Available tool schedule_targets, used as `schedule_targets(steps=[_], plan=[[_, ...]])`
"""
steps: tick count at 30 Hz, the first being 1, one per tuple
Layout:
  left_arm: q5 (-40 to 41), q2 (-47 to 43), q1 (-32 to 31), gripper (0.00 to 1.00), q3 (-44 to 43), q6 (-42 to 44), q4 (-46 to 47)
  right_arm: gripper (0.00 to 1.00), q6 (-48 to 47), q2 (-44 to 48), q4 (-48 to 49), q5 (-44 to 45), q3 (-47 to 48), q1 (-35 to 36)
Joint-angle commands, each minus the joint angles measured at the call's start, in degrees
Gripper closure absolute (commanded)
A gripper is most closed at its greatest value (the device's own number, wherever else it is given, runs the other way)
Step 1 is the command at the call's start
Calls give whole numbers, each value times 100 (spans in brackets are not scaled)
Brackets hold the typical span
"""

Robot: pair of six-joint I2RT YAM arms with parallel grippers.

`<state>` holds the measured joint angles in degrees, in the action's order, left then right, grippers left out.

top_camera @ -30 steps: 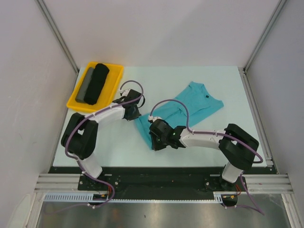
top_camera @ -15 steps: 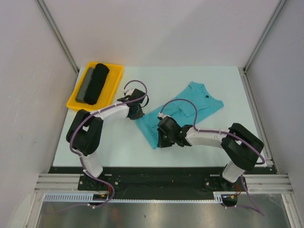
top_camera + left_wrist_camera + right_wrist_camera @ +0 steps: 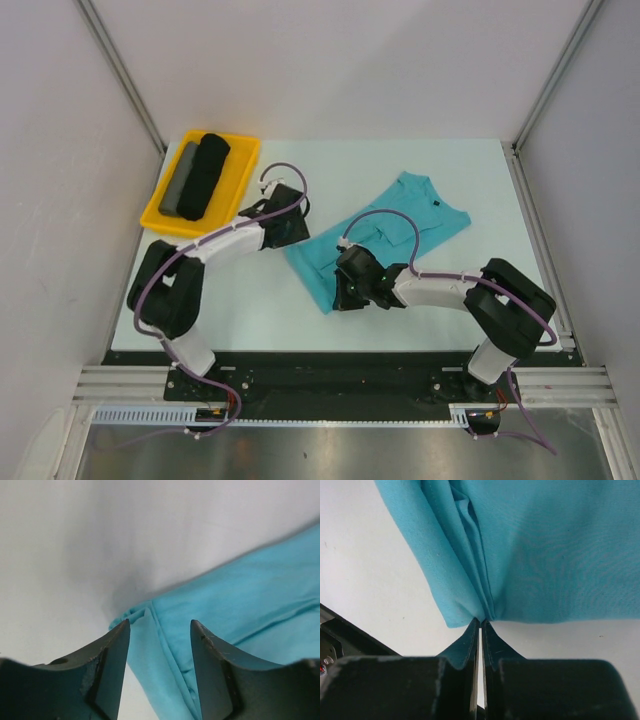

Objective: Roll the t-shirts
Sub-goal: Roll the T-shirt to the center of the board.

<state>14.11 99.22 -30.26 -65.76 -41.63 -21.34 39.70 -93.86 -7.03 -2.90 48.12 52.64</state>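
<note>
Pinching the near hem of the t-shirt with the right gripper: jaws pressed nearly flat together, a thin gather of teal cloth caught at the very tips, pleats running away from the pinch. On the other side, the left gripper, spread: fingers well apart, low over the shirt's folded left corner, that corner lying in the gap between them. Impossible to tell whether either finger touches the cloth.

Otherwise lying flat, slanted across the middle of the table between the two arms. Neck and small dark tag toward the far right, hem toward the near left. Folded lengthwise along at least one side, going by the layered edge in the left wrist view.

Beneath it, a white matte tabletop, softly shadowed ahead of the left fingers. Closed in by plain pale walls at the back and on both sides, with aluminium posts slanting up at the far corners and a metal rail along the near edge under the arm bases.

At the far left corner of the table, a yellow tray, set at an angle. Inside, side by side and touching, a black fabric roll and a thinner grey fabric roll to its left, both lying along the tray's length. Well apart from the shirt, just beyond the left forearm.
</note>
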Motion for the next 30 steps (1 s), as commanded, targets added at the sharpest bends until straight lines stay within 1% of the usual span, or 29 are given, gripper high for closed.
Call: schedule_targets(steps=[1, 3, 5, 7, 8, 9, 10, 11, 12, 13, 14, 15, 20, 25, 30], plan=[[-145, -999, 20, 42, 247, 286, 289, 94, 134, -44, 105, -27, -39, -43], [-180, -1281, 46, 39, 519, 278, 315, 94, 152, -62, 105, -36, -31, -52], [-233, -1658, 64, 39, 782, 313, 324, 94, 187, -79, 123, -62, -39, -70], [-399, -1905, 64, 44, 1002, 304, 411, 94, 187, -79, 140, -53, -39, -61], [-513, -2115, 64, 48, 1273, 269, 499, 94, 204, -79, 123, -36, -39, -61], [-706, -2230, 64, 57, 1450, 234, 613, 94, 204, -79, 114, -27, -39, -61], [-1108, -2301, 64, 62, 1626, 138, 797, 94, 204, -71, 123, -18, -31, -61], [-1312, -2363, 55, 68, 1897, 76, 1068, 94, 213, -79, 114, -9, -39, -70], [-1410, -2372, 55, 77, 2004, 6, 1184, 94, 213, -62, 96, -1, -39, -61], [-1698, -2346, 12, 80, 2101, -90, 1298, 94, 231, -70, 96, 26, -39, -61], [-1779, -2311, -6, 86, 2215, -126, 1473, 94, 231, -71, 88, 17, -39, -61], [-1832, -2206, -32, 88, 2242, -161, 1527, 94, 240, -62, 96, 17, -39, -61], [-2096, -1828, -182, 91, 2287, -311, 1826, 94, 257, -36, 44, 61, -39, -61], [-2097, -1433, -208, 92, 2216, -346, 1914, 94, 257, 8, 17, 105, -39, -70], [-2123, -1238, -208, 92, 2181, -364, 1976, 94, 257, 79, -9, 123, -39, -87]])
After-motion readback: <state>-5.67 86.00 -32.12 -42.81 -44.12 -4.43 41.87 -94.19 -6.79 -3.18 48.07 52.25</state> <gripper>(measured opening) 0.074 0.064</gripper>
